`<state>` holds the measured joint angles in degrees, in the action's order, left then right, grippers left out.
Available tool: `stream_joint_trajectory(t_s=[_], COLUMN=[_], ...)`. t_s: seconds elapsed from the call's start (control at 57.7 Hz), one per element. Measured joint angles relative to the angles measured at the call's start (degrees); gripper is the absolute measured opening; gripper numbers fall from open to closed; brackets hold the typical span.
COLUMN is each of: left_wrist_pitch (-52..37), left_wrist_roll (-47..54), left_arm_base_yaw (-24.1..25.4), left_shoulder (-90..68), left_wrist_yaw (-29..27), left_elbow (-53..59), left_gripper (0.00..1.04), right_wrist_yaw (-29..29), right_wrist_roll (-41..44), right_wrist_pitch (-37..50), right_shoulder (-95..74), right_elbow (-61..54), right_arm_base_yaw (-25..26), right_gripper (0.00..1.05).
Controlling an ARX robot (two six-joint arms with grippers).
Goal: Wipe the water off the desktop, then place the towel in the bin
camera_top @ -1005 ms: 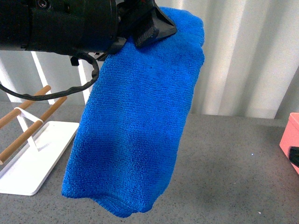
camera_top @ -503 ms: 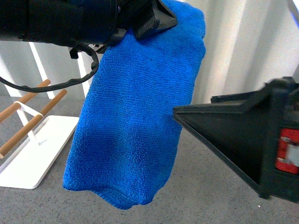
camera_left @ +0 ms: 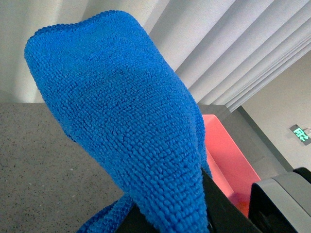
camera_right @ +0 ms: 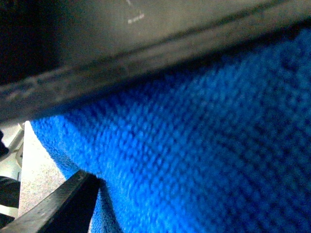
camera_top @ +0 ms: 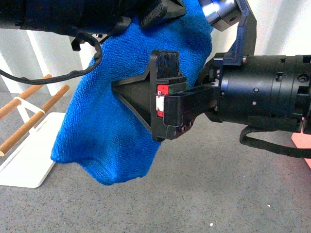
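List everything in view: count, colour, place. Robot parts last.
towel: one, bright blue, hanging from left hand
desktop: one, dark grey speckled, below
tray: one, white, desktop's far left
wooden rails: two, light brown, above tray
bin: one, salmon-pink, far right
curtain: one, white, behind
sign: one, green, far wall
left hand: one, black, shut on towel's top
right hand: one, black, open at towel's middle
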<state>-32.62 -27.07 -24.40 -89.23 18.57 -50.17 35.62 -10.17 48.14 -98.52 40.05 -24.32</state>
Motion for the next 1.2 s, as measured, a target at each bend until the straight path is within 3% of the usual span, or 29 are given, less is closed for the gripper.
stream_joint_trajectory(t_s=[0.243,0.555,0.641,0.936,1.057,1.144,1.179,1.196], left_wrist_pitch=[0.0,0.0,0.0,0.0,0.0,0.0,-1.1,-3.1], left_wrist_roll=[0.0,0.0,-0.1,-0.1,-0.1,-0.1,1.4,3.3], left_arm_base_yaw=[0.0,0.0,-0.1,-0.1,-0.1,-0.1,-0.7,-1.2], left_shoulder=[0.0,0.0,0.0,0.0,0.0,0.0,0.0,0.2], left_wrist_yaw=[0.0,0.1,0.1,0.0,0.0,0.0,-2.9,-8.4], left_elbow=[0.0,0.0,0.0,-0.1,-0.1,-0.1,0.2,0.8], left_gripper=[0.06,0.06,0.2,0.82,0.99,0.98,0.95,0.92], right_wrist_yaw=[0.5,-0.9,-0.9,-5.2,-5.0,-4.8,-4.7,-4.7], right_wrist_roll=[-2.2,-2.1,-1.6,0.1,0.7,1.0,1.0,1.0], right_wrist_pitch=[6.0,6.8,6.3,2.1,1.7,1.5,1.5,1.4], right_shoulder=[-1.0,-0.9,-0.7,0.7,0.9,1.2,1.3,1.4], right_elbow=[0.1,-1.1,-1.6,-2.6,-3.4,-3.8,-3.8,-3.8], right_arm_base_yaw=[-0.1,0.9,1.3,3.4,4.3,4.8,4.8,4.9], right_gripper=[0.47,0.06,0.05,0.05,0.05,0.05,0.05,0.05])
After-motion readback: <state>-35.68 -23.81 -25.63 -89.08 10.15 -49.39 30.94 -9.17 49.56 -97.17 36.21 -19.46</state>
